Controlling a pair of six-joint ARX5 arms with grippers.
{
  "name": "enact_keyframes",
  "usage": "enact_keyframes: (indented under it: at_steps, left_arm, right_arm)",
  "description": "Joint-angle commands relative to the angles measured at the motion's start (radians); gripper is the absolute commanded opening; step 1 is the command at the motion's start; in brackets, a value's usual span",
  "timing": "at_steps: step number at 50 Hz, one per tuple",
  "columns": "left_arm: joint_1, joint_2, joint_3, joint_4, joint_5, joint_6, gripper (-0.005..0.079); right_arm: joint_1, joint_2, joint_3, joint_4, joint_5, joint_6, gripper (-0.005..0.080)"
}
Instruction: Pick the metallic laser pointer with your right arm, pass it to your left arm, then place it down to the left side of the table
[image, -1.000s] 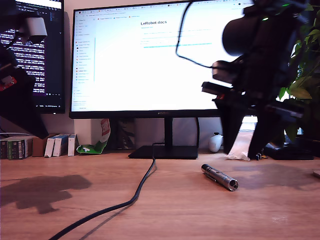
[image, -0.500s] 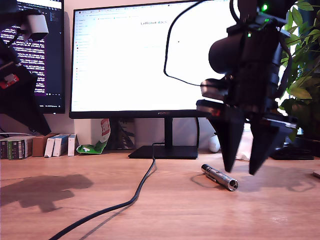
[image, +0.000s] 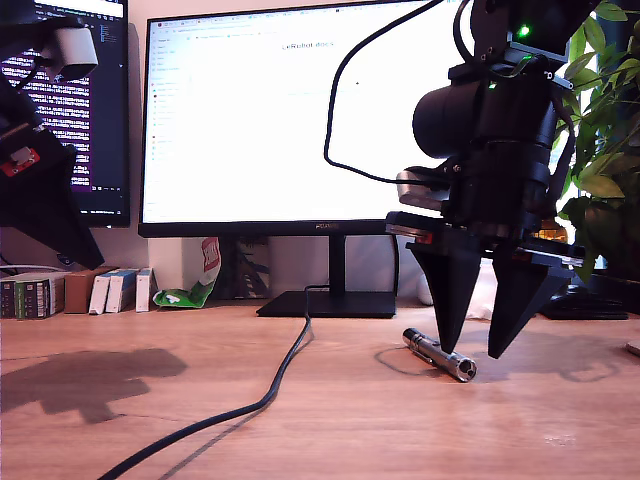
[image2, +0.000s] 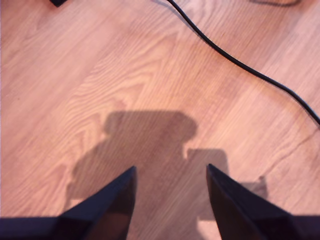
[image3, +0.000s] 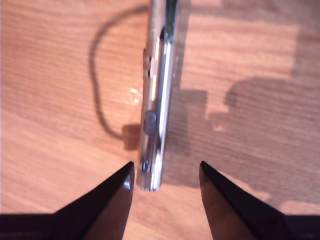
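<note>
The metallic laser pointer (image: 438, 354) lies flat on the wooden table (image: 300, 430), right of centre in the exterior view. My second gripper (image: 471, 352) hangs point-down over its near end, open, one fingertip close beside the barrel. In the second wrist view the silver pointer (image3: 157, 100) runs away from the open gripper (image3: 166, 167), its end lying level with the two fingertips and unheld. My first gripper (image2: 171, 167) is open over bare wood and its own shadow. The first arm (image: 35, 190) hangs high at the exterior view's left.
A black cable (image: 270, 395) snakes from the monitor stand (image: 330, 303) toward the front, also crossing the first wrist view as a black cable (image2: 240, 62). A large monitor (image: 290, 120) stands behind. Small boxes (image: 110, 290) line the back left, a plant (image: 605, 120) the right.
My second arm has come down and steadied, bringing its open fingers to table height around the pointer's near end. The pointer and the first arm have barely moved.
</note>
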Motion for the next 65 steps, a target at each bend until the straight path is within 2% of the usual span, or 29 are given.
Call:
enact_keyframes:
  at_steps: [1, 45, 65]
  left_arm:
    - [-0.003, 0.003, 0.008, 0.007, 0.0, 0.008, 0.0399]
    - [-0.003, 0.003, 0.008, 0.007, 0.001, 0.008, 0.0399]
    - [-0.003, 0.003, 0.008, 0.006, 0.001, 0.008, 0.0399]
  right_arm:
    - [0.006, 0.008, 0.006, 0.005, -0.001, -0.003, 0.0375]
    - [0.012, 0.027, 0.018, 0.054, -0.011, -0.002, 0.0373]
    - [0.038, 0.081, 0.04, 0.063, -0.029, -0.002, 0.0372]
